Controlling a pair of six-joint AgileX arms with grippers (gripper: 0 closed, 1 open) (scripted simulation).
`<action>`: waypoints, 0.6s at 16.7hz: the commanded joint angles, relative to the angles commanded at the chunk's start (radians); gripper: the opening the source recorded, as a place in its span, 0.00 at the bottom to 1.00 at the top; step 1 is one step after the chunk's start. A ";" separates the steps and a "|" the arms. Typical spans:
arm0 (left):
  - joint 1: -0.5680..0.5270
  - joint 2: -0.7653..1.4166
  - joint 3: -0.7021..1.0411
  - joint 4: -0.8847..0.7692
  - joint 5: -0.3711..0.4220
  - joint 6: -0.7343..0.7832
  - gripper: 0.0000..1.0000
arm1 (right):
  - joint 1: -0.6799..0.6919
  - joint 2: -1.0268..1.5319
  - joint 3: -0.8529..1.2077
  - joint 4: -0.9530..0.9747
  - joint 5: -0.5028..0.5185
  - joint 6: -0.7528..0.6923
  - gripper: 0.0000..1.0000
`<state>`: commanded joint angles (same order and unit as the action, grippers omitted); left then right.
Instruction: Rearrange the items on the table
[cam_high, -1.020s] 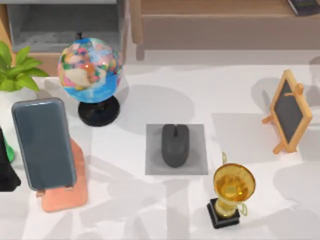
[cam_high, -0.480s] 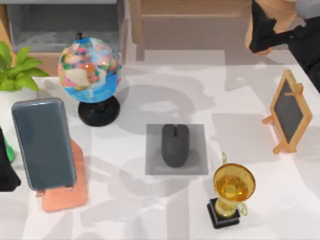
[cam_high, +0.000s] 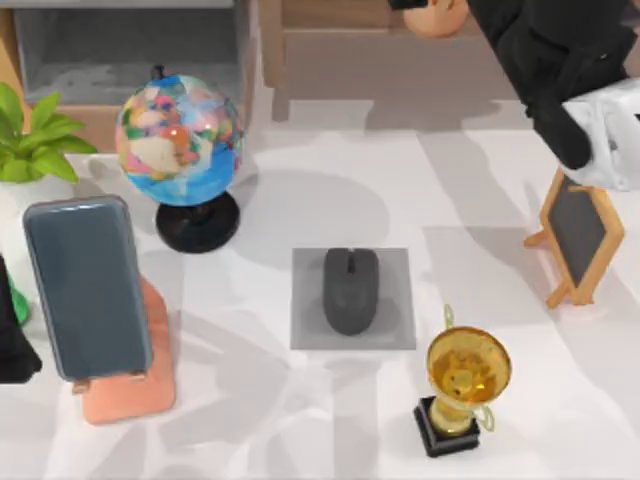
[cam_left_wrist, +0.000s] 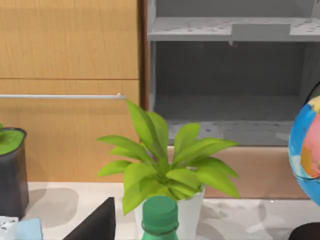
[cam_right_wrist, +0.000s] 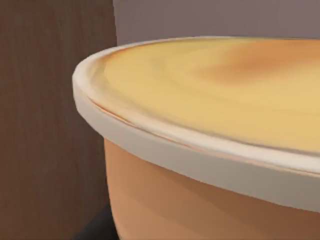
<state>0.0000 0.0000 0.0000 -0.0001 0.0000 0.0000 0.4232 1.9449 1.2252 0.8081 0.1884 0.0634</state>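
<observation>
The dark grey mouse lies on a small grey square pad in the middle of the white table. Leaning on a pink stand at the left is the slate-grey smartphone. My left arm is parked at the table's left edge, beside the phone. From the upper right my right arm reaches along the back edge, far from both items. At its tip sits a round tan-orange object, and a tan-orange bowl rim shows very close in the right wrist view.
A globe stands behind the phone and a gold trophy in front of the pad at its right. A small framed chalkboard is at the right. At the back left are a potted plant and a green bottle cap.
My right arm came into view at the top right and swept left along the back edge, the tan-orange object moving with it. The mouse, phone and left arm stayed put.
</observation>
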 joint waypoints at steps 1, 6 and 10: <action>0.000 0.000 0.000 0.000 0.000 0.000 1.00 | 0.009 0.021 0.054 -0.046 0.042 -0.005 0.00; 0.000 0.000 0.000 0.000 0.000 0.000 1.00 | 0.023 0.136 0.285 -0.233 0.223 -0.032 0.00; 0.000 0.000 0.000 0.000 0.000 0.000 1.00 | 0.018 0.192 0.369 -0.302 0.293 -0.044 0.00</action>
<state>0.0000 0.0000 0.0000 -0.0001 0.0000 0.0000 0.4410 2.1368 1.5946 0.5063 0.4814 0.0195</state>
